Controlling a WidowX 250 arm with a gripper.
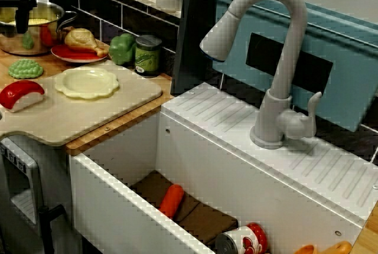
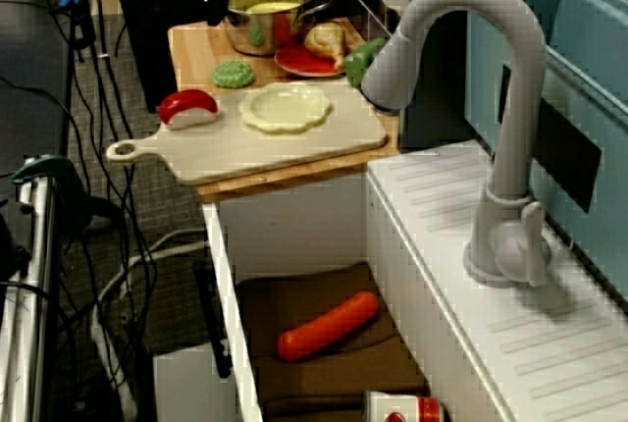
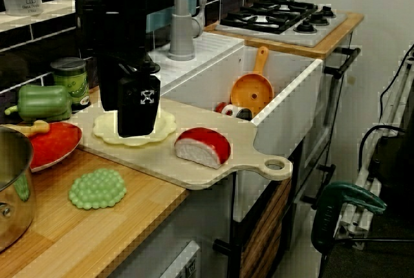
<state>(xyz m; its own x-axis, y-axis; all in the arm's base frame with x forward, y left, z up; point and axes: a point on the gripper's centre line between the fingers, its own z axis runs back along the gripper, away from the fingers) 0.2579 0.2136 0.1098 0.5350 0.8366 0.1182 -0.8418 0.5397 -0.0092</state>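
In the view over the sink, my black gripper (image 1: 22, 25) hangs at the far left, above the steel pot (image 1: 35, 29), which holds something yellow. From the counter's end, the gripper (image 3: 138, 123) is a dark block in front of the pale yellow plate (image 3: 165, 125) on the cutting board (image 3: 249, 152). Its fingers are hidden, and nothing shows between them. A red and white sushi piece (image 3: 202, 147) lies on the board beside the plate. A bumpy green piece (image 3: 98, 188) lies on the wooden counter near the pot (image 3: 11, 187).
Behind the board are a red plate (image 1: 74, 54) with a drumstick (image 1: 82, 39), a green pepper (image 1: 122, 48) and a green can (image 1: 147, 54). The sink (image 1: 118, 207) holds an orange sausage (image 1: 172, 199), a can (image 1: 242, 241) and an orange strainer (image 3: 252, 90). The grey faucet (image 1: 283, 59) rises behind it.
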